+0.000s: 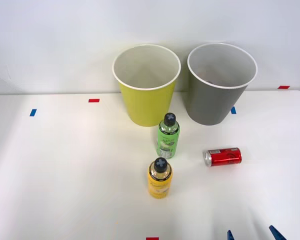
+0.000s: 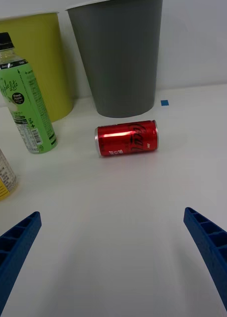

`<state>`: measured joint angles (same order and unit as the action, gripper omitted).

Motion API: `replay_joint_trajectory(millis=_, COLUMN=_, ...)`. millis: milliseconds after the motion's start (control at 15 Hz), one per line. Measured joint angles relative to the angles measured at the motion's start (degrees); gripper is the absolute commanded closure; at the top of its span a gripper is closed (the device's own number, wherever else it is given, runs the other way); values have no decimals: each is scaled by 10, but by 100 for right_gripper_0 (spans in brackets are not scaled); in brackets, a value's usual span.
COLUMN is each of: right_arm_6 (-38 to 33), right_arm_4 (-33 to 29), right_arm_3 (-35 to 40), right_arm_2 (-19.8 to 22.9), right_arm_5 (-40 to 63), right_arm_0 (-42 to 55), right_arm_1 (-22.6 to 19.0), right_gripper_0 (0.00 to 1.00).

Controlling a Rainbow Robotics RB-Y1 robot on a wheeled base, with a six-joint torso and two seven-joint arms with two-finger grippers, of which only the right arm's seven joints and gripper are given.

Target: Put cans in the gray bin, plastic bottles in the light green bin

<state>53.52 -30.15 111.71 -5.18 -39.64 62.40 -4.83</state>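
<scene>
light green bin left of gray bin; bottles upright in front; can lying right of them.

The right gripper has two bright blue plastic fingers, wedge-shaped and tapering to narrow tips, with ribbed ridges along their outer sides. No cables, screws or markings are visible.
</scene>
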Motion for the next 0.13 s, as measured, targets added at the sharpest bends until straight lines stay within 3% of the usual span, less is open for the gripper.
replay_joint_trajectory(millis=133, right_arm_6=0, right_arm_4=0, right_arm_3=0, right_arm_2=0, right_arm_5=0, right_arm_0=0, right_arm_1=0, right_gripper_0=0)
